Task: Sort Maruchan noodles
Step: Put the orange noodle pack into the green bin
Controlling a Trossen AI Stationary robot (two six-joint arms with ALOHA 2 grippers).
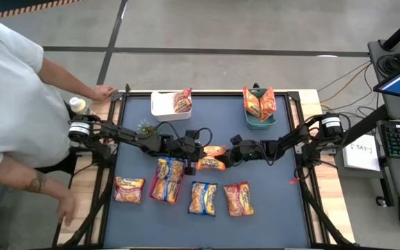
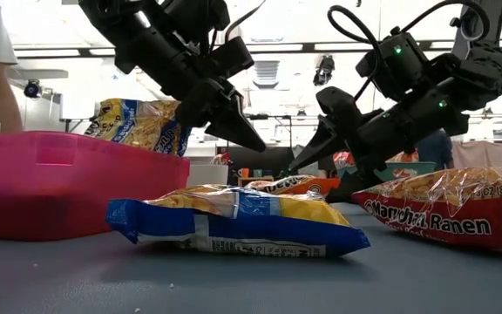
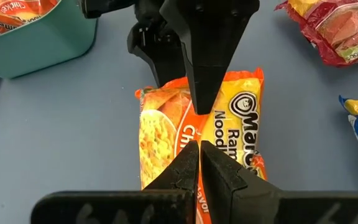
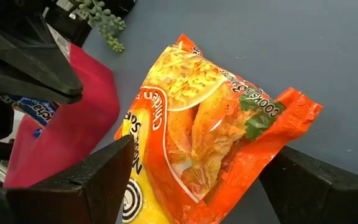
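Two dark, near-black arms, built of chunky jointed segments. Black cables loop in open arcs off the left arm [image 1: 134, 139] and the right arm [image 1: 290, 142]. Each base carries a round silver-and-black motor housing. The left end effector [image 3: 199, 155] has tapered, wedge-shaped black fingers with a matte, grainy finish. The right end effector [image 4: 191, 180] has broad, flat-faced black fingers. Small green lights glow on the right arm's housing.
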